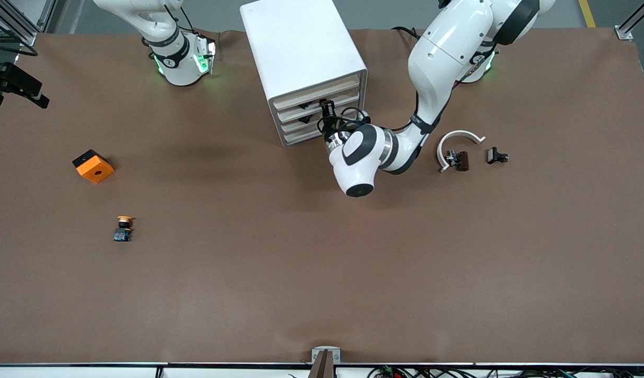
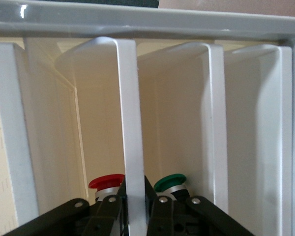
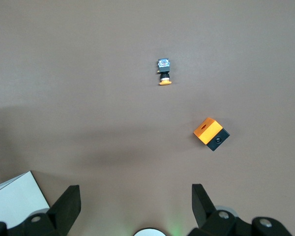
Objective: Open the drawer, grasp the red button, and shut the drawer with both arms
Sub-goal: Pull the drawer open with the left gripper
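Right now the left arm's black two-finger gripper (image 1: 327,107) is pinching the cream front lip of the shallow white second drawer (image 2: 129,147) in the white boxy cabinet (image 1: 301,47), red-capped button (image 2: 106,182) sitting inside, so pulling straight outward is keeping the grip from slipping, while the right gripper (image 3: 135,206) is waiting wide open over the brown table (image 1: 322,273).

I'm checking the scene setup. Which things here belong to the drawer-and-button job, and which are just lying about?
Job: cabinet, drawer clamped by left gripper, red button, right gripper waiting open.

Lying about: green button, orange-capped button, orange block, white curved part.
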Robot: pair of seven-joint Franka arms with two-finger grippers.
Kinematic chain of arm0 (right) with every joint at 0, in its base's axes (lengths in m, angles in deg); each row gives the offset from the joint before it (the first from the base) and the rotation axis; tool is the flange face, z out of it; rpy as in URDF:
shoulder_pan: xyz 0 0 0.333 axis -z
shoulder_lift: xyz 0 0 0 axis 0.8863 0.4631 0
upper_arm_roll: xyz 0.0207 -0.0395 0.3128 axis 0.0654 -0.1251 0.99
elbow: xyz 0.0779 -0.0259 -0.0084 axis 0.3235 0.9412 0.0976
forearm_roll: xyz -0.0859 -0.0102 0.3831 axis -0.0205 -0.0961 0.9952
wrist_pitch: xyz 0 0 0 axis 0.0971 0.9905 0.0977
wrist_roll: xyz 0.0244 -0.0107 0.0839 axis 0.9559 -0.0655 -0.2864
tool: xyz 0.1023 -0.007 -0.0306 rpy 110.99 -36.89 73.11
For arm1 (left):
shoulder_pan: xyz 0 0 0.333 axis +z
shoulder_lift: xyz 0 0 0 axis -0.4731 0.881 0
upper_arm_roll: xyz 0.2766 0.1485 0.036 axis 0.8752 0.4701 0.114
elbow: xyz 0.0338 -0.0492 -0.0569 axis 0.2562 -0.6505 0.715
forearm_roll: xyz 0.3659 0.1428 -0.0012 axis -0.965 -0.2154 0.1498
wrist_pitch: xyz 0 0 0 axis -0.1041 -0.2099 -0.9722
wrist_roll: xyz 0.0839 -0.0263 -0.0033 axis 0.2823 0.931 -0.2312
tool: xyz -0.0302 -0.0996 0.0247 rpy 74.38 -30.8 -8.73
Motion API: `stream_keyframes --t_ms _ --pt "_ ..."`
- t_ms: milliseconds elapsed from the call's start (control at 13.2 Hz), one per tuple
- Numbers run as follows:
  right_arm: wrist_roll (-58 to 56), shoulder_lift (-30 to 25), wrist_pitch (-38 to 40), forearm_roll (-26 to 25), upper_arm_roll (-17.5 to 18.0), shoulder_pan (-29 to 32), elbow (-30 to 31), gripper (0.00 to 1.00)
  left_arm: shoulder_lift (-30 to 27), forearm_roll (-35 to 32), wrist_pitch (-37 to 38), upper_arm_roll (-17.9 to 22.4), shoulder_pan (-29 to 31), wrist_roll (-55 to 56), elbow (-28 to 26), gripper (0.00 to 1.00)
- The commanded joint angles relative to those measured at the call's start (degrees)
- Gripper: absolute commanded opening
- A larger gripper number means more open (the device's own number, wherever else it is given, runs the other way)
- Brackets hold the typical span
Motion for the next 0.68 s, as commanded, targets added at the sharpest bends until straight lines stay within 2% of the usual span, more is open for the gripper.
stream_keyframes --t_ms 0,227,303,605 --pt "0.7 5.8 0.3 -0.1 0.4 0.8 -3.2 1.0 1.3 -0.3 -0.4 1.4 0.5 -0.9 1.6 0.0" --pt "0.1 8.5 -1.5 -0.3 0.3 0.8 -4.4 1.0 2.6 -0.2 -0.5 3.4 0.9 -0.7 4.5 0.0" --pt "0.1 11.3 -3.6 -0.6 0.4 0.3 -4.6 1.0 2.8 -0.2 -0.7 4.1 0.9 -1.0 5.1 0.0" --pt "0.2 12.5 -3.7 -3.8 0.7 -2.1 -6.2 1.0 3.4 0.0 -1.5 6.3 1.8 -1.1 8.0 0.0"
